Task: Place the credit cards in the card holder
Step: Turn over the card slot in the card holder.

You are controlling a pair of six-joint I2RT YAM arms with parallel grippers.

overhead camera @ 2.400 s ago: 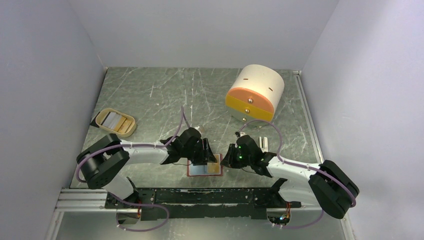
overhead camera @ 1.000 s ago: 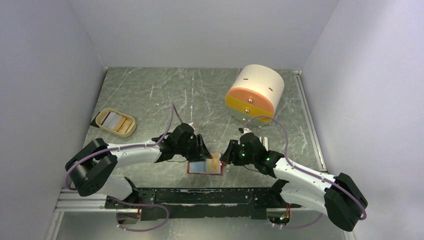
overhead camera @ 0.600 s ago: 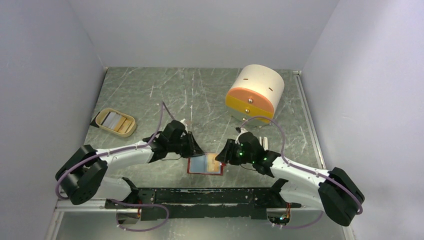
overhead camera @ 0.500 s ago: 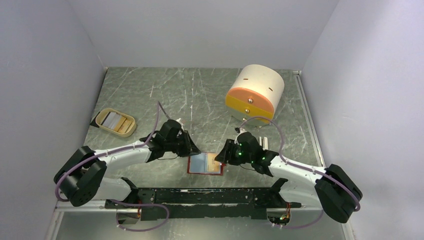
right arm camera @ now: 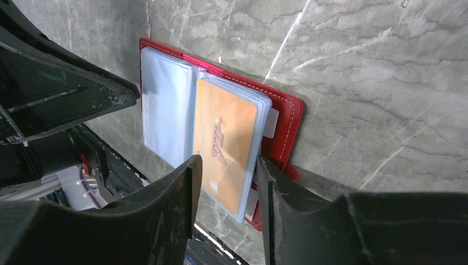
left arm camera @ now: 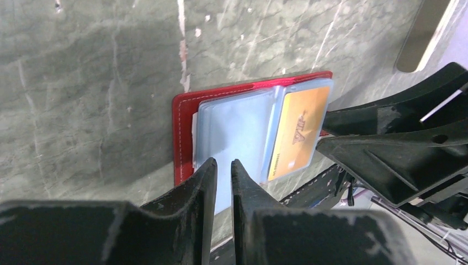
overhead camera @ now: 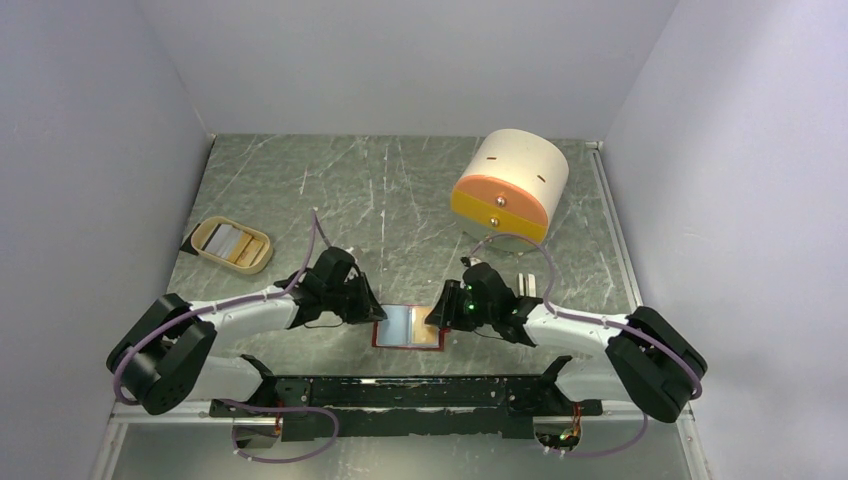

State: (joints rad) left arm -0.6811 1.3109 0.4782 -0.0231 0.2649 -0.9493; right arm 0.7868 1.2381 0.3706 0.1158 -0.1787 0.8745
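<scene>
Fingers of the left gripper, drawn nearly together on nothing, have backed off to 9 o'clock of the open red card holder — its gold VIP card now sleeved on the right, the right gripper spread astride it. More cards likely wait in the beige tray, 10 o'clock.

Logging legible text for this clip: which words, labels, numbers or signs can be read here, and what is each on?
"VIP": on the orange card, which sits in a pocket of the open red card holder.
Cards in the beige tray: too small to read.
Cream-and-orange cylinder: only small dark marks, nothing readable.
</scene>
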